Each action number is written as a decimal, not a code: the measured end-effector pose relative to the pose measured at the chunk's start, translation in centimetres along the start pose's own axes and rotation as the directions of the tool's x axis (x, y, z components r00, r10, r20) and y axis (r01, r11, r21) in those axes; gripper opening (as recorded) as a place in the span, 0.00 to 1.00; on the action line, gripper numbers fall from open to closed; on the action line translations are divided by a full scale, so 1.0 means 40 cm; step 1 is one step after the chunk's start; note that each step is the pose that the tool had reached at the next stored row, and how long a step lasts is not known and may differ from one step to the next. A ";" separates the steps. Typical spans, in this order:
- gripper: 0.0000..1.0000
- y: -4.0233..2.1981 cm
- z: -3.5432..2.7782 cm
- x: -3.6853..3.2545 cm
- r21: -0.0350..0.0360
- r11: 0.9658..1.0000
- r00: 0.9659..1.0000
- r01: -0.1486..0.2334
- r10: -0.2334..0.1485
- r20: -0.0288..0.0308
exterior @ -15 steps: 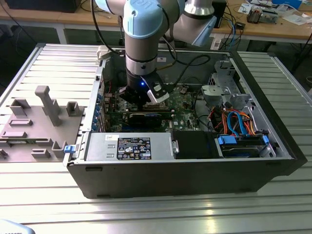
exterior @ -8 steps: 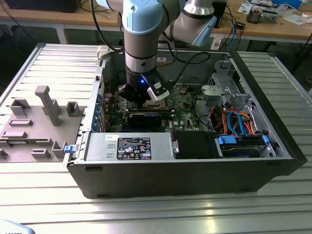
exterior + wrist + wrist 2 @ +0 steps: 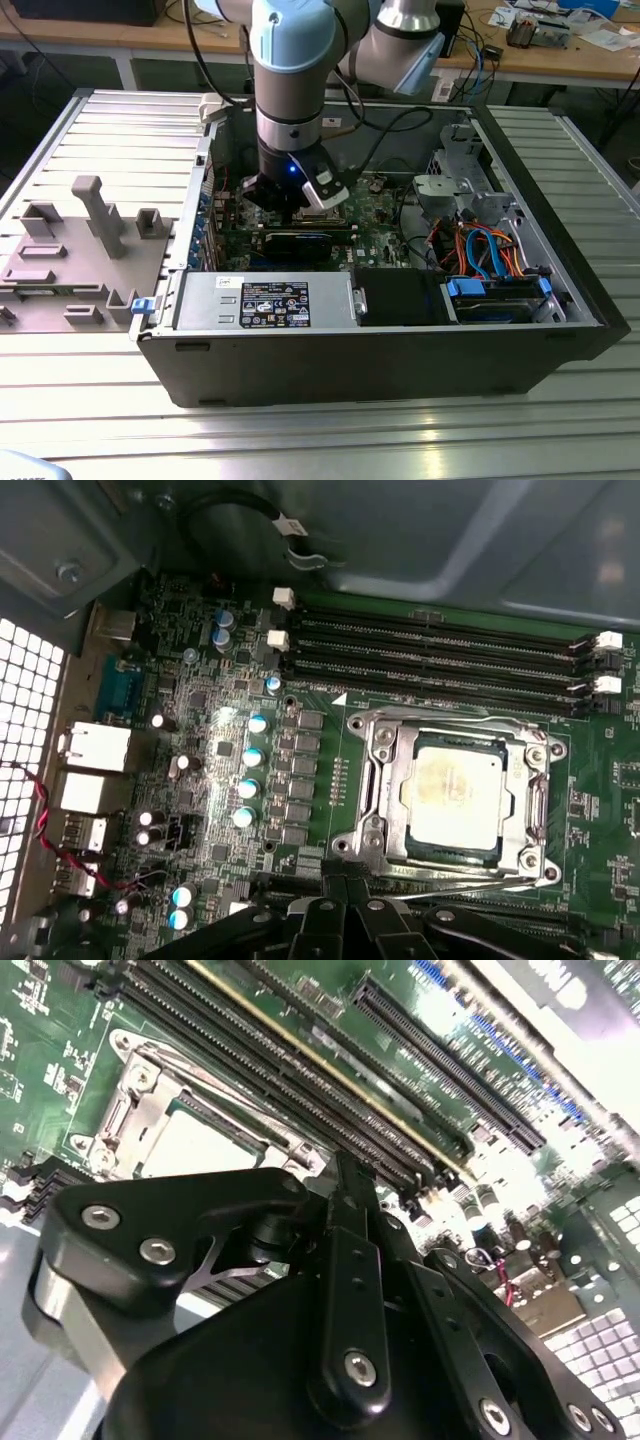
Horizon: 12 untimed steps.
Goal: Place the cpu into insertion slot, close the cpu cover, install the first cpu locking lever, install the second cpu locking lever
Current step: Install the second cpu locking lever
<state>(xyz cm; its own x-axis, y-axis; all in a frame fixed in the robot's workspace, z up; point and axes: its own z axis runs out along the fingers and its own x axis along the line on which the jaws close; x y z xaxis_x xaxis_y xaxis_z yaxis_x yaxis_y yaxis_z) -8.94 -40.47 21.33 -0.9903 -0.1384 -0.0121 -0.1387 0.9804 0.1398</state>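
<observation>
The cpu (image 3: 455,798), a pale silvery square, lies flat in the insertion slot (image 3: 358,842) on the green motherboard. The cpu cover (image 3: 383,780), a silvery frame, lies down flat around it. Thin metal levers run along two opposite sides of the socket, one of them (image 3: 470,877) just beside my fingertips. My gripper (image 3: 345,885) hovers at that edge of the socket with its black fingers together and nothing between them. In the second wrist view my gripper (image 3: 345,1185) stands just in front of the cpu (image 3: 190,1145). The exterior view shows my gripper (image 3: 290,208) lowered into the open computer case.
Long black memory slots (image 3: 440,650) run beside the socket, and upright capacitors (image 3: 250,770) stand on its other side. The case holds a power supply (image 3: 265,300) at the front and a drive cage with cables (image 3: 480,250) on the exterior view's right. A grey fixture tray (image 3: 70,250) lies outside.
</observation>
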 end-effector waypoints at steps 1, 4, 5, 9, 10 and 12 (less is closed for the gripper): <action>0.11 -0.006 -0.001 0.001 -0.003 1.000 1.000 0.000 0.000 0.000; 0.11 -0.020 -0.003 0.003 -0.011 1.000 1.000 0.001 -0.001 0.001; 0.11 -0.024 -0.003 0.003 -0.014 1.000 1.000 0.001 -0.001 0.002; 0.11 -0.025 -0.002 0.003 -0.023 1.000 1.000 0.005 -0.005 0.002; 0.11 -0.023 -0.001 0.003 -0.024 1.000 1.000 0.007 -0.007 0.002; 0.11 -0.017 0.003 0.002 -0.024 1.000 1.000 0.009 -0.009 0.001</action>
<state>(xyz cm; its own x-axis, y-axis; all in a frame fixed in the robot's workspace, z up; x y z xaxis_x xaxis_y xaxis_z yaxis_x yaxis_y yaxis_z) -8.92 -41.13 21.13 -0.9890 -0.1471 -0.0145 -0.1475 0.9755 0.1634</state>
